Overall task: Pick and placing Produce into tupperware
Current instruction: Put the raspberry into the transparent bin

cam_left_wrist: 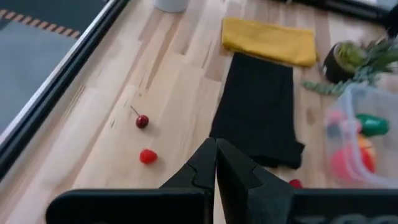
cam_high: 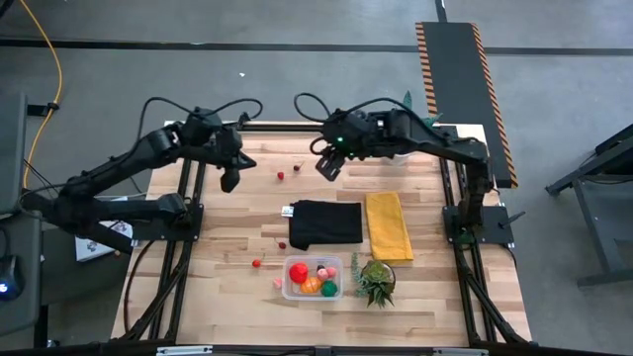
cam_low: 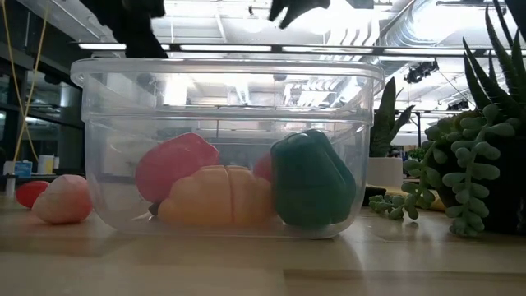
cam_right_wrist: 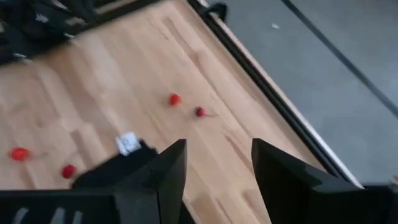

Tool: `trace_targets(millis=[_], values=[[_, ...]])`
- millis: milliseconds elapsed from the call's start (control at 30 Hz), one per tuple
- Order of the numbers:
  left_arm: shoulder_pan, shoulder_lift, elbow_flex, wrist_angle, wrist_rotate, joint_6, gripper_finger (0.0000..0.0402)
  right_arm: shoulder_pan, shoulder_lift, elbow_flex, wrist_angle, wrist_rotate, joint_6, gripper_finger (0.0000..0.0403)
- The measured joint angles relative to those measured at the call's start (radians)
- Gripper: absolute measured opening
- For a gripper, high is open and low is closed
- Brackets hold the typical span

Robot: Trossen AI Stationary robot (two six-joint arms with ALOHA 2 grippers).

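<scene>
Clear tupperware holds red, orange and green produce. Just beside the tub: pink piece, red berry, spiky green plant. Beyond the tub, black cloth with yellow cloth alongside. Light wood table. Orange-black striped ramp edge.

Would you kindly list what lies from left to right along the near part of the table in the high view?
Small red berry → small pink berry → clear plastic rectangular tub holding red, orange and green toy produce → spiky green potted plant.
</scene>
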Motion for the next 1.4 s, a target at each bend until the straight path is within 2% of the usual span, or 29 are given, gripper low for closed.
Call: trace_targets(millis=[200,400,500,600,700,767,833,900,1033,1167,1267,1400], values=[[0.001,0.107,-0.026,0.050,0.022,0.088,0.0015,0.037,-0.030,0.000,-0.126,0.138,0.062,0.0171],[0.001,0.239,-0.026,0.076,0.018,0.157,0.0097,0.048,-0.088,-0.027,-0.198,0.190,0.078,0.0171],[0.001,0.283,-0.027,0.071,-0.002,0.194,0.0138,0.043,-0.159,-0.106,-0.206,0.201,0.083,0.0171],[0.001,0.302,-0.027,0.073,-0.002,0.233,0.0162,0.032,-0.279,-0.255,-0.157,0.199,0.110,0.0171],[0.001,0.302,-0.027,0.076,-0.002,0.286,0.0171,0.014,-0.431,-0.443,-0.027,0.128,0.108,0.0171],[0.001,0.302,-0.027,0.077,-0.006,0.328,0.0172,-0.005,-0.534,-0.567,0.087,0.017,0.101,0.0171],[0.001,0.302,-0.027,0.078,-0.043,0.367,0.0172,-0.027,-0.629,-0.681,0.202,-0.069,0.125,0.0171],[0.001,0.315,-0.027,0.092,-0.078,0.367,0.0173,-0.045,-0.707,-0.780,0.280,-0.100,0.166,0.0171],[0.027,0.365,-0.024,0.120,-0.137,0.103,0.0173,-0.069,-0.824,-0.934,0.327,-0.082,0.245,0.0171],[0.059,0.432,-0.024,0.125,-0.138,-0.224,0.0173,-0.099,-0.910,-1.068,0.340,-0.094,0.297,0.0171],[0.060,0.472,-0.024,0.127,-0.135,-0.429,0.0173,-0.127,-0.965,-1.164,0.406,-0.189,0.301,0.0171],[0.059,0.520,-0.024,0.157,-0.130,-0.617,0.0173,-0.180,-1.037,-1.301,0.519,-0.380,0.293,0.0171]])
